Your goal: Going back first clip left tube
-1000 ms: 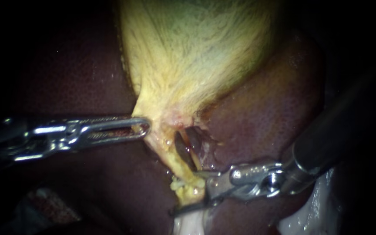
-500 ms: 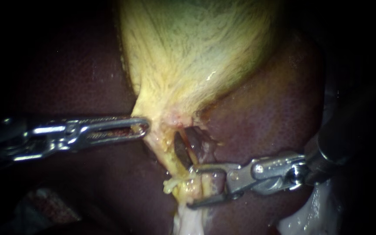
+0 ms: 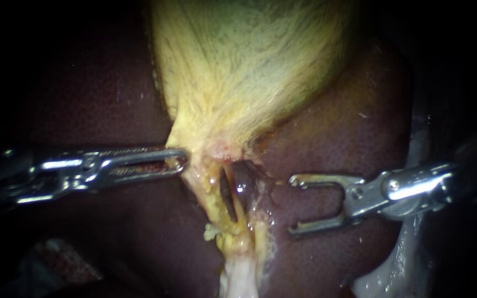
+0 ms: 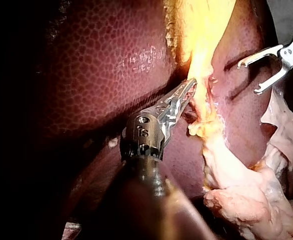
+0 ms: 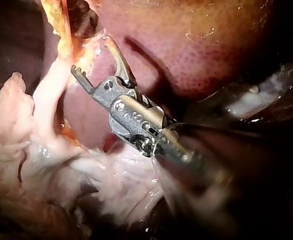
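Endoscope view: the right instrument (image 3: 293, 205), hand apart and empty, sits over the liver (image 3: 332, 138), near the left tube (image 3: 212, 193) but not touching it. No clip is discernible there. The left instrument (image 3: 180, 161) clamps the gallbladder (image 3: 238, 72) neck, a grip plainest in the left wrist view. This looks like the retreat step, which next calls for a straight pull away.

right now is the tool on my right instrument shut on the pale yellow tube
No, the shiny metal tool on the right instrument stands open, apart from the pale yellow tube, over the dark red liver.
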Tool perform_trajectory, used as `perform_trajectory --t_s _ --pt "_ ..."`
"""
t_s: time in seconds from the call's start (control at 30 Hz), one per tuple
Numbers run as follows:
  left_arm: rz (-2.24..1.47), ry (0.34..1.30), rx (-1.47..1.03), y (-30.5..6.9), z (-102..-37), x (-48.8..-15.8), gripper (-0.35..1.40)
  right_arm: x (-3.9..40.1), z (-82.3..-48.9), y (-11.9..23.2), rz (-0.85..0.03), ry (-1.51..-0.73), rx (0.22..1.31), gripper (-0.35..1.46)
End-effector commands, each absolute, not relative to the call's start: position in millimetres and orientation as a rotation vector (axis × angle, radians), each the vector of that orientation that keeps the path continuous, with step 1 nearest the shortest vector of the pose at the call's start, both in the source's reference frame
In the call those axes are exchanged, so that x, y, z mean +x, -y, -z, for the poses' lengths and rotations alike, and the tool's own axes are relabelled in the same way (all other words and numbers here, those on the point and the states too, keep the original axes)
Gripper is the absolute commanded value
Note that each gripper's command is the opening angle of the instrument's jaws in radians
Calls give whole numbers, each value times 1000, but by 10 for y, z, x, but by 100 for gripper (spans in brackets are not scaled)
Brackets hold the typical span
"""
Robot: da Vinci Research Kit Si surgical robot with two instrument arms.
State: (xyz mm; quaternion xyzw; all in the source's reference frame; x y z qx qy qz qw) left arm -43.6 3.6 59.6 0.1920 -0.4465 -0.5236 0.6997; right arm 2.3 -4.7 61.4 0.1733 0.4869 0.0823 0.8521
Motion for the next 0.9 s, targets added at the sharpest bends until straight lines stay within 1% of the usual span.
perform_trajectory --t_s 0.03,0.13,0.23,0.5,0.7,0.9 --pt "1166 995 428 -36 -597 -436 -35 22 -608 43 -159 -1032 349 60" --pt "1166 995 427 -36 -598 -436 -35 20 -593 39 -141 -1051 320 60" --pt "1166 995 427 -37 -601 -436 -35 18 -584 38 -128 -1059 314 60" --pt "1166 996 422 -41 -617 -441 -35 12 -580 37 -116 -1061 310 60" --pt "1166 994 408 -38 -643 -461 -35 13 -581 39 -116 -1061 309 60" --pt "1153 987 418 -31 -654 -484 -35 14 -581 39 -117 -1064 308 60"
